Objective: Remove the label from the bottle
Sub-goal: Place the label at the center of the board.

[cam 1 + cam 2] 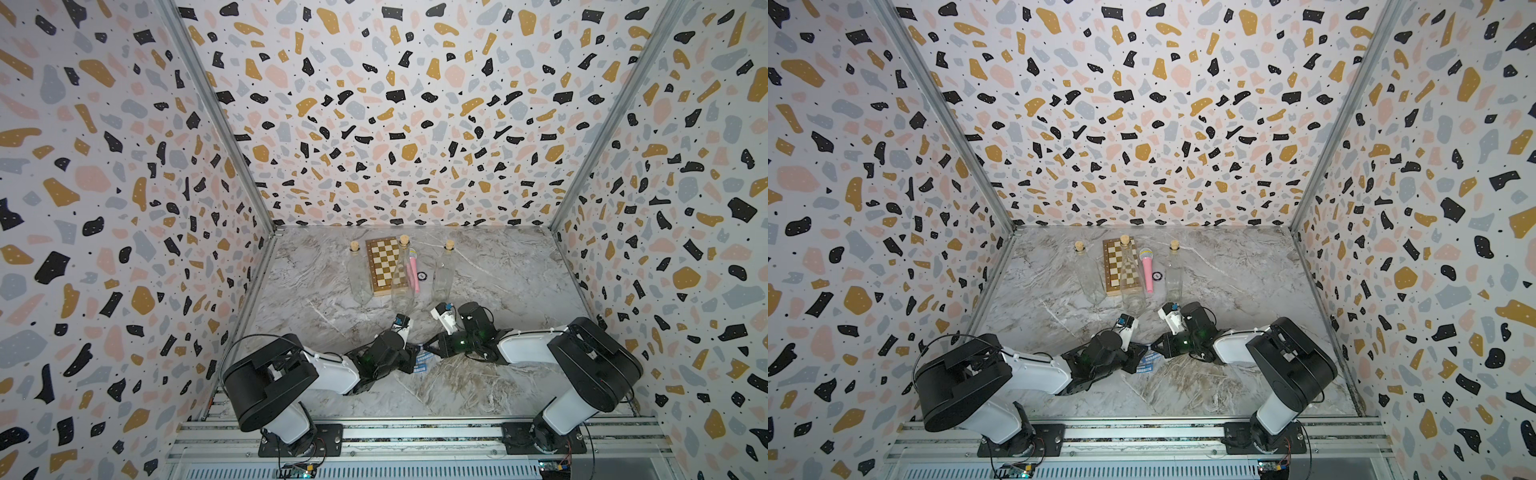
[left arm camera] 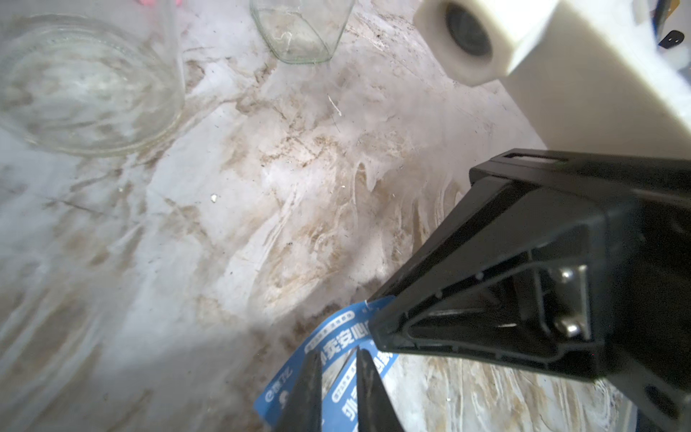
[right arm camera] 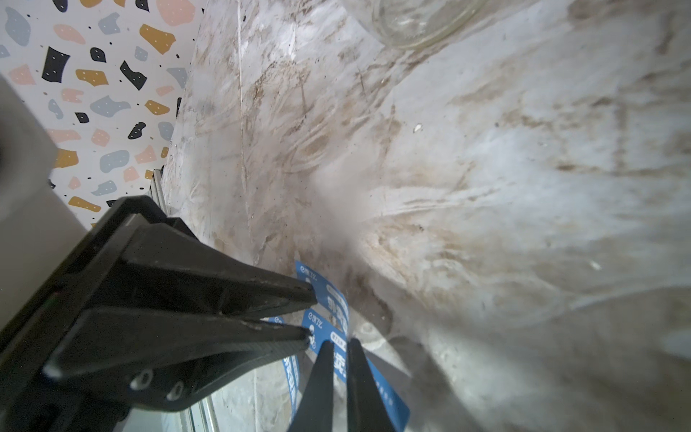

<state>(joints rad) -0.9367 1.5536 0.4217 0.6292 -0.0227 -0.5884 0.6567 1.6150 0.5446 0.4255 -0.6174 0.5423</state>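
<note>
A blue label [image 1: 423, 362] with white print lies low over the marble table at front centre, between my two grippers. My left gripper [image 2: 338, 353] has its fingers drawn in narrowly on one part of the label [image 2: 336, 336]. My right gripper [image 3: 340, 344] is shut on another part of the label [image 3: 338, 310]. The two grippers meet tip to tip, left [image 1: 413, 359] and right [image 1: 429, 347]. Three clear glass bottles with corks stand upright farther back, bare of labels: one left [image 1: 360, 278], one middle [image 1: 401, 282], one right [image 1: 442, 278].
A wooden chessboard [image 1: 384, 266], a pink toy microphone [image 1: 1147, 270] and a small dark round piece [image 1: 1157, 275] lie among the bottles at the back. Patterned walls close in the table on three sides. A metal rail [image 1: 415, 432] runs along the front.
</note>
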